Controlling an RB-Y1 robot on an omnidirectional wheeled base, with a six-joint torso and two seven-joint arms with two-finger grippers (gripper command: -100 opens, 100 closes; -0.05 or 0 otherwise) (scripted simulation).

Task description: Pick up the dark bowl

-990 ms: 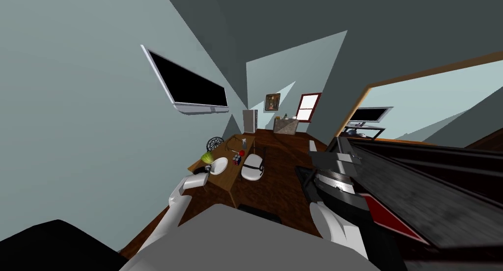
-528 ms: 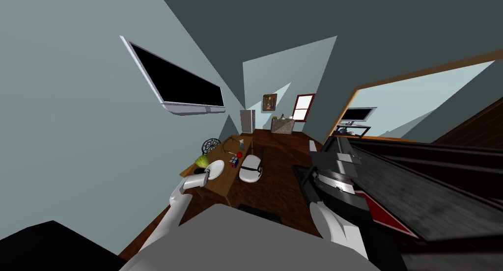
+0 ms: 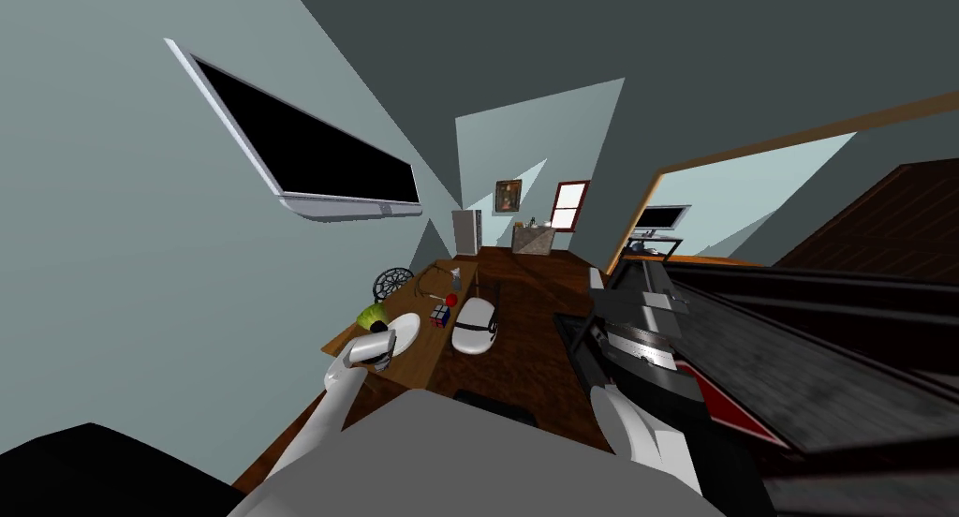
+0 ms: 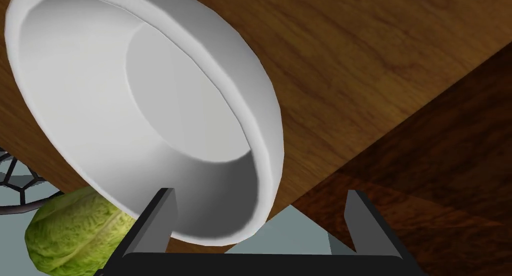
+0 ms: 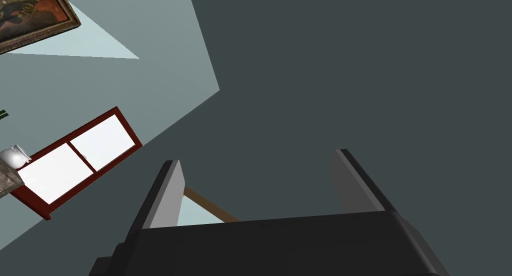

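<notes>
Left arm reaches low over the near corner of the wooden table [image 4: 380,48]. Left gripper [image 4: 260,191]: fingers spread wide, holding nothing.

The bowl [image 4: 125,113] is drawn white, not dark. It sits on the table close to the edge, directly ahead of the left gripper. One finger [image 4: 159,219] overlaps the bowl's near wall. The other stands clear of it, over the table's edge, so the near rim falls between the two. Contact: cannot tell.

A green lettuce [image 4: 70,233] lies just beside the bowl, with a dark wire object [image 4: 15,188] beyond it. Further along the table is a coloured puzzle cube [image 3: 438,315].

Right arm is raised at the robot's right, away from the table. Right gripper [image 5: 257,157]: fingers apart, empty.
</notes>
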